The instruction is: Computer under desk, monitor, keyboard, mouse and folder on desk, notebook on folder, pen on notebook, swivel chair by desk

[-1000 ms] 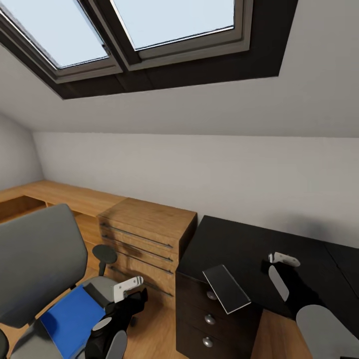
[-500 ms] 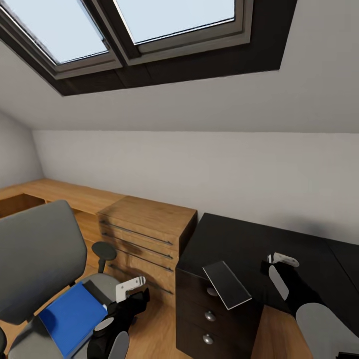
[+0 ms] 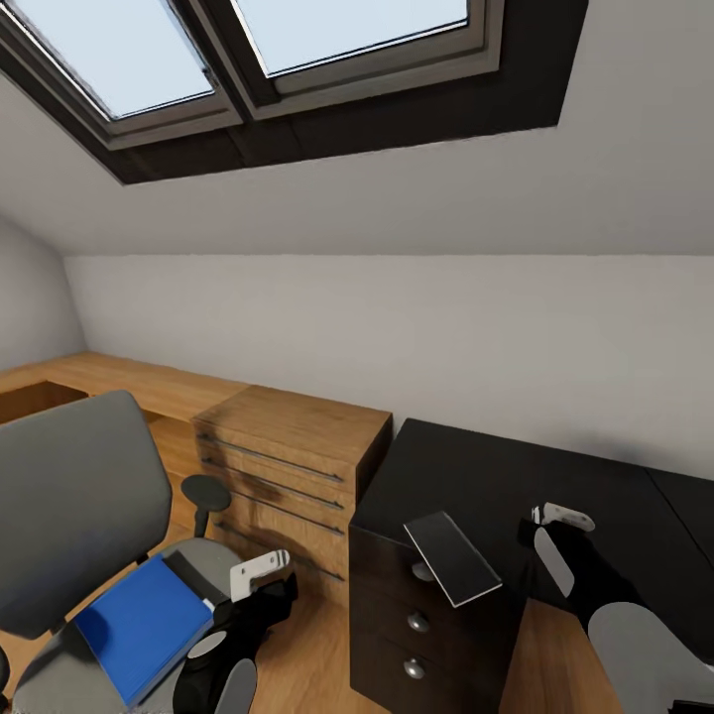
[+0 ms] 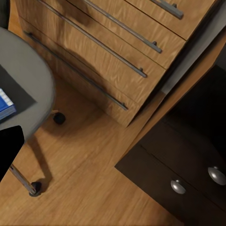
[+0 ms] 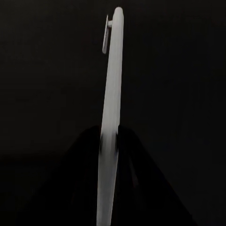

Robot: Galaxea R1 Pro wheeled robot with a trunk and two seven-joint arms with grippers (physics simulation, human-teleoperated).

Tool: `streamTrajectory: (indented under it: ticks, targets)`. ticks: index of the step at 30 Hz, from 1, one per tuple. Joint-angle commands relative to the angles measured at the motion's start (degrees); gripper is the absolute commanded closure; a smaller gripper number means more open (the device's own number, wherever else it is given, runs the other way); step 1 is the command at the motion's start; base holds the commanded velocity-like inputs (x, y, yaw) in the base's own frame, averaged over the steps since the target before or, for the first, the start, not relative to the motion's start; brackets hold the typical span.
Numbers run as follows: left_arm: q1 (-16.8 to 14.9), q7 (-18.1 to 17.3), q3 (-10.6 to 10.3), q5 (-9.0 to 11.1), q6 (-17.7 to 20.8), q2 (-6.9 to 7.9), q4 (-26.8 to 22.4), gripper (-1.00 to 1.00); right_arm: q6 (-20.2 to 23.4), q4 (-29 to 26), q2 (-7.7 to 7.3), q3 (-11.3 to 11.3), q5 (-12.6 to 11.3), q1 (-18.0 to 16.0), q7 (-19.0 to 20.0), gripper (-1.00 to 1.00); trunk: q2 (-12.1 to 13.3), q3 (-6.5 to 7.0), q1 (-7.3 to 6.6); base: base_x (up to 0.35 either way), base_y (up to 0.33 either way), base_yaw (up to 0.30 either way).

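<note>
The grey swivel chair (image 3: 79, 496) stands at the left with the blue folder (image 3: 144, 625) flat on its seat. A corner of the folder (image 4: 4, 103) also shows in the left wrist view. My left gripper (image 3: 260, 567) hangs just right of the seat, above the floor, and looks open and empty. The thin grey notebook (image 3: 451, 557) lies tilted at the front edge of the black desk (image 3: 496, 446). My right gripper (image 3: 563, 516) is over the desk top. Its dark fingers are shut on a thin pale stick with a small clip, seemingly the pen (image 5: 110, 117).
A low light-wood cabinet (image 3: 288, 446) with long bar handles stands between chair and desk. The desk's black drawer unit (image 3: 397, 654) has round knobs (image 4: 178, 186). Wood floor (image 4: 84, 179) lies between the chair's castors (image 4: 59, 117) and the drawers. A sloped ceiling with skylights (image 3: 297, 59) hangs overhead.
The whole head view has shifted a little, so the camera moved: the chair and folder and the desk and notebook rose slightly. Both grippers keep their places in the picture.
</note>
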Motion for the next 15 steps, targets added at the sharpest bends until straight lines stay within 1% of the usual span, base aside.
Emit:
streamTrajectory:
  ticks: [1, 13, 14, 15]
  targets:
    - [0.0, 0.6, -0.1, 0.6, 0.1, 0.01, -0.1, -1.0, 0.1, -0.1, -0.01, 0.0, -0.7, 0.0, -0.3, 1.0, 0.0, -0.07, 0.0, 0.0, 0.0, 0.0]
    - [0.0, 0.6, 0.0, 0.6, 0.1, 0.09, -0.1, -1.0, 0.1, -0.2, -0.01, 0.0, -0.7, 0.0, -0.3, 1.0, 0.0, -0.07, 0.0, 0.0, 0.0, 0.0]
    - [0.0, 0.6, 0.0, 0.6, 0.1, 0.09, -0.1, -1.0, 0.1, -0.2, -0.01, 0.0, -0.7, 0.0, -0.4, -1.0, 0.0, -0.07, 0.0, 0.0, 0.0, 0.0]
    - [0.0, 0.6, 0.0, 0.6, 0.1, 0.09, -0.1, -1.0, 0.1, -0.2, -0.01, 0.0, -0.7, 0.0, -0.4, -1.0, 0.0, -0.07, 0.0, 0.0, 0.0, 0.0]
